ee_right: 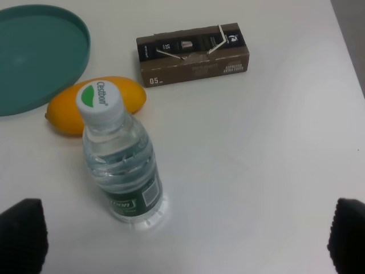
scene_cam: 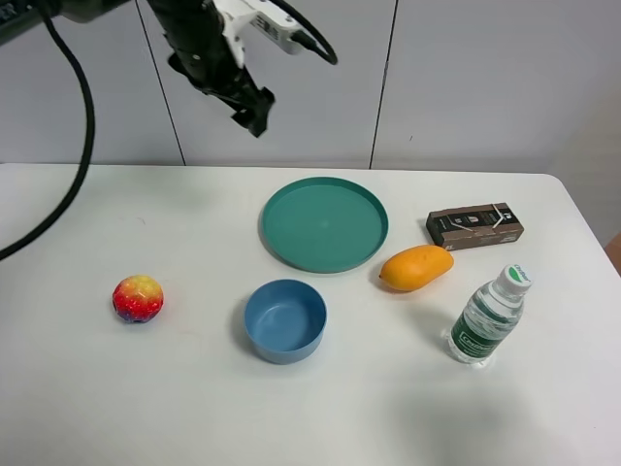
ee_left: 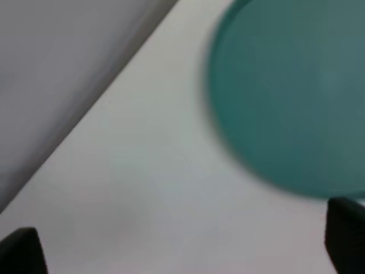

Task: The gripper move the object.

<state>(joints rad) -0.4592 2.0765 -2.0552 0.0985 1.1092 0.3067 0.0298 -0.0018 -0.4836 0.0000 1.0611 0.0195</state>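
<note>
**Hovering left gripper, mango at rest on the table**

Hanging high above the table's (scene_cam: 87,408) far edge, the left gripper (scene_cam: 254,109) holds nothing; its wrist view shows two fingertips (ee_left: 20,251) set wide apart over a blurred green plate (scene_cam: 324,223). The mango (scene_cam: 416,268) lies on the table just beside the plate's rim, near a brown carton (scene_cam: 474,225) and an upright water bottle (scene_cam: 487,316). The right gripper (ee_right: 182,240) is also spread wide and empty. A blue bowl (scene_cam: 284,320) and a multicoloured ball (scene_cam: 138,298) stand apart.

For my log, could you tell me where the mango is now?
In the exterior high view the mango lies right of centre, between the teal plate and the water bottle.
</note>
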